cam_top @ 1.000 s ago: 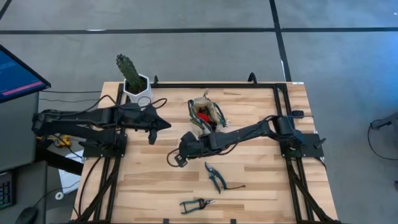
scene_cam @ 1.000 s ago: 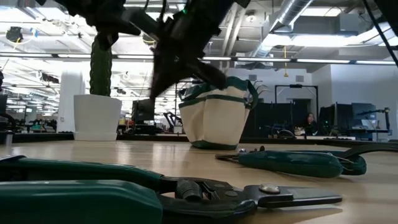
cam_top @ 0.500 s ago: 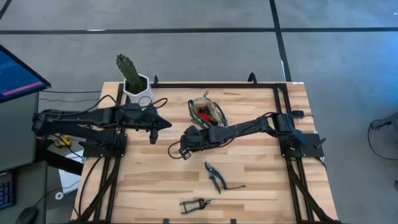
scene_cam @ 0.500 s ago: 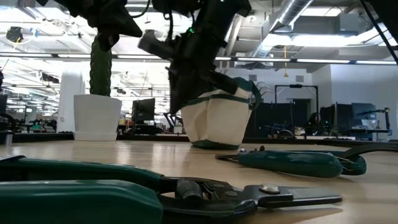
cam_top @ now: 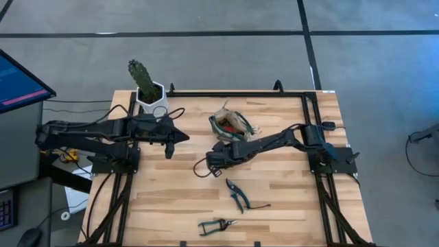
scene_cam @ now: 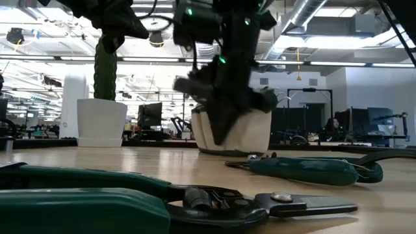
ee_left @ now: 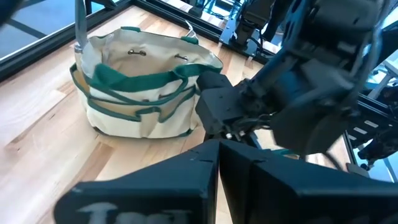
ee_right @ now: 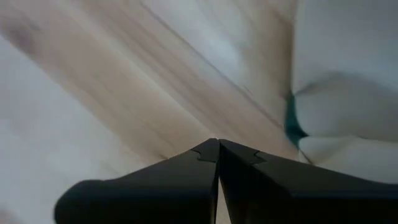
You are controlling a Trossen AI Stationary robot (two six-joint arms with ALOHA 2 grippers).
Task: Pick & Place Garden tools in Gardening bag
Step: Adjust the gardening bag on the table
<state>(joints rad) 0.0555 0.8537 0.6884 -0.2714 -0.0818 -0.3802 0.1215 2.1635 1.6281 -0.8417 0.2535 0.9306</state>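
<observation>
counter: pale wooden planks in a dark frame, carrying both arms, the bag, the plant and two loose tools
right arm: stretched from its base at the counter's right edge toward the middle
left arm: lying across the counter's left part, waiting
gardening bag: beige canvas with green trim, standing upright just behind the right hand and next to it; its mouth is open, with red and dark shapes inside seen from above
cactus: green, upright in a white pot at the back left corner, just behind the left hand
right hand: fingers pressed together, holding nothing, low over bare wood with the bag's green-edged side near its tips
left hand: fingers pressed together, holding nothing, pointing across at the bag and the right hand, well apart from both
pruning shears: green handles, flat on the counter in front of the right hand, near it
second shears: green handles, flat near the front edge, farther in front of the right hand, apart from the first pair
</observation>
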